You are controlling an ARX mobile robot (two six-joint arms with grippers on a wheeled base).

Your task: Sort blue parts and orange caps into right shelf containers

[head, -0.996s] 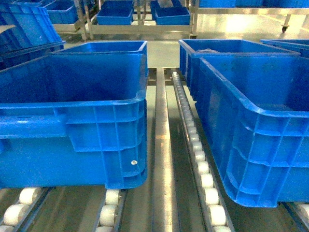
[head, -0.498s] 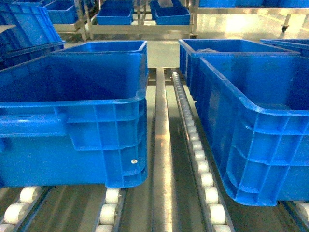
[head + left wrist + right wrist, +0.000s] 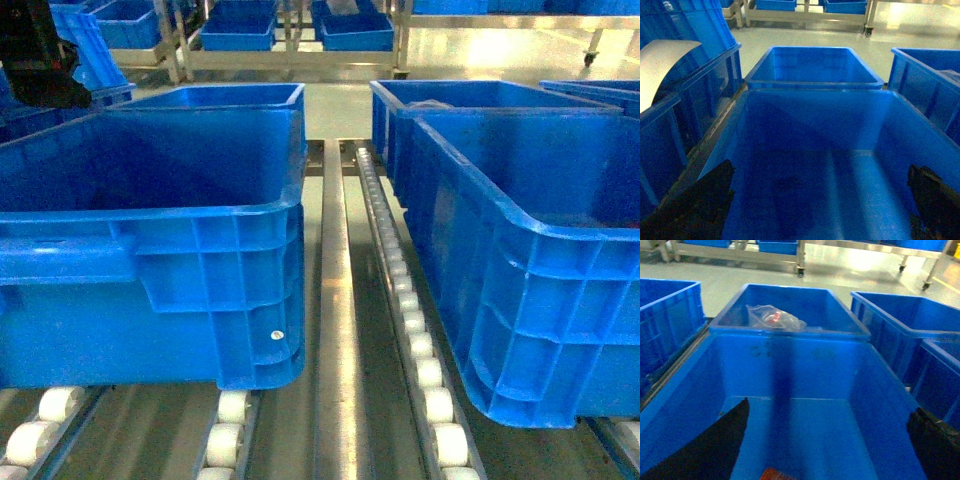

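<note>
Glossy pale floor (image 3: 480,50), metal racks (image 3: 290,62), roller conveyor tracks (image 3: 405,300)

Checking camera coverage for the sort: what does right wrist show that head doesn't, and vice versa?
Right wrist only: something red inside the clear plastic bag lying in the far crate, and an orange-red item on the near crate's floor at the bottom edge, too cropped to identify. Head only: the roller track between the crate rows, the left-hand crate, and a dark arm part at top left. Both: the near and far right-hand crates, the plastic bag and the background racks.
</note>
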